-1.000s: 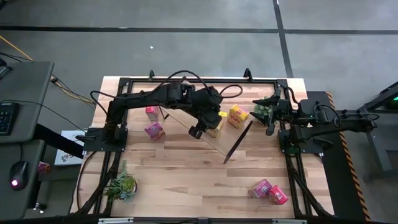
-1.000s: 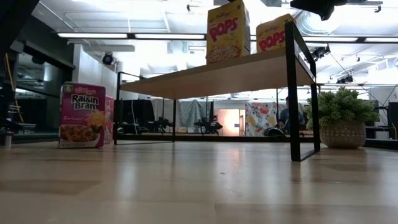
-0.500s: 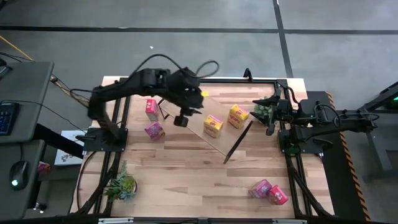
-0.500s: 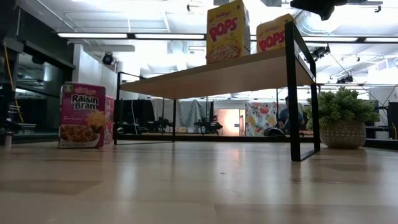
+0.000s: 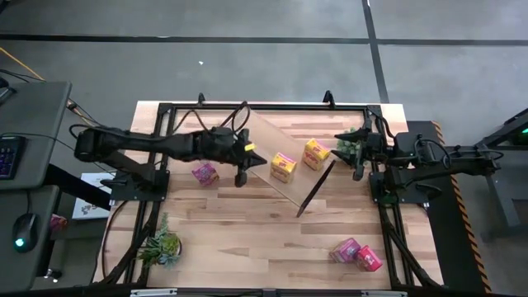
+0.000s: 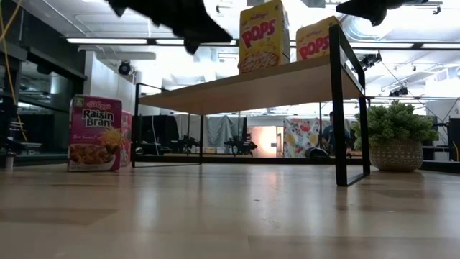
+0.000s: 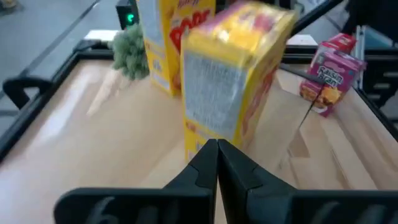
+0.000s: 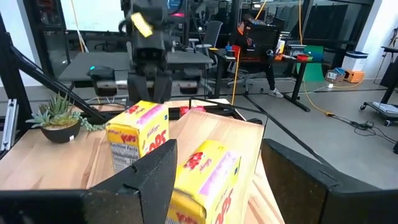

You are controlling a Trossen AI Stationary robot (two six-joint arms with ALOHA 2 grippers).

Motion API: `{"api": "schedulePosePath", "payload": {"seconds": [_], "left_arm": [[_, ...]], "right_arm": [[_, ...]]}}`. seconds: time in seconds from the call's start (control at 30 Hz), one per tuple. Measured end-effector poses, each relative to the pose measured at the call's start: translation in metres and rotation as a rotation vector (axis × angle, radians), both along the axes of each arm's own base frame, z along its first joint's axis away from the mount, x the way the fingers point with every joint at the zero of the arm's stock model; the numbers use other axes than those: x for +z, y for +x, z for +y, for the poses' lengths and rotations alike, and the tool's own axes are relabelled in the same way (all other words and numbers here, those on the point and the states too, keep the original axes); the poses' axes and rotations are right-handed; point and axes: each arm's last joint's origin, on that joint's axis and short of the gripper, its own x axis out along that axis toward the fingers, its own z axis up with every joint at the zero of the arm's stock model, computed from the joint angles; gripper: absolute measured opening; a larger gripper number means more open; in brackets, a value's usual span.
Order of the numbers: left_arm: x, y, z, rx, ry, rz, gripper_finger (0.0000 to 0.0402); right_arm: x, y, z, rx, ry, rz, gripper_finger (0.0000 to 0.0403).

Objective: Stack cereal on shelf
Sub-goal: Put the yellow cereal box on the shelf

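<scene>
Two yellow cereal boxes [image 5: 284, 166] stand upright on the shelf [image 5: 272, 140], at the worktop's one o'clock. The left gripper [image 5: 241, 177], fingers pressed together and empty, hovers at the shelf's nine o'clock, seemingly clear to fetch another. The right gripper [image 5: 357, 169] waits apart at three o'clock. The low view reveals a Raisin Bran box [image 6: 94, 134] on the worktop [image 6: 230, 216].

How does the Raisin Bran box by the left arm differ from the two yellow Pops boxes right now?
The Raisin Bran box is magenta; the Pops boxes are yellow. The Raisin Bran box stands on the tabletop beside the shelf; the Pops boxes stand on top of the shelf. In the high view the Raisin Bran box sits near the shut left gripper, as does one Pops box, while the other lies nearer the right gripper. All are small upright cereal boxes, none held.
</scene>
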Motion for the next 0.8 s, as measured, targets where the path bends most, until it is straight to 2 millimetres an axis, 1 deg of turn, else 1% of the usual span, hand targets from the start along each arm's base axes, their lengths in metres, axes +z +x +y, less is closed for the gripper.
{"api": "schedulePosePath", "payload": {"seconds": [0.07,0.13,0.4,0.5,0.6,0.8], "left_arm": [[-0.010,0.002,0.000,0.050,-0.031,-0.019,0.0001],[-0.019,0.005,-0.002,0.096,-0.059,0.002,0.0000],[-0.046,0.020,-0.011,0.140,-0.099,0.073,0.0000],[-0.052,0.026,-0.012,0.163,-0.090,0.064,0.0000],[-0.055,0.031,-0.013,0.150,-0.104,0.040,0.0000],[-0.062,0.036,-0.013,0.146,-0.134,0.031,0.0000]], "right_arm": [[0.000,0.000,0.000,0.000,0.000,0.001,0.0227],[0.000,0.000,0.000,0.000,0.000,0.002,0.0227],[-0.001,0.000,0.000,-0.001,0.002,0.010,0.0227],[-0.001,0.000,0.000,-0.001,0.001,0.010,0.0227],[-0.001,0.000,0.000,-0.001,0.006,0.008,0.0227],[-0.001,0.000,0.000,-0.004,0.014,0.006,0.0227]]}}
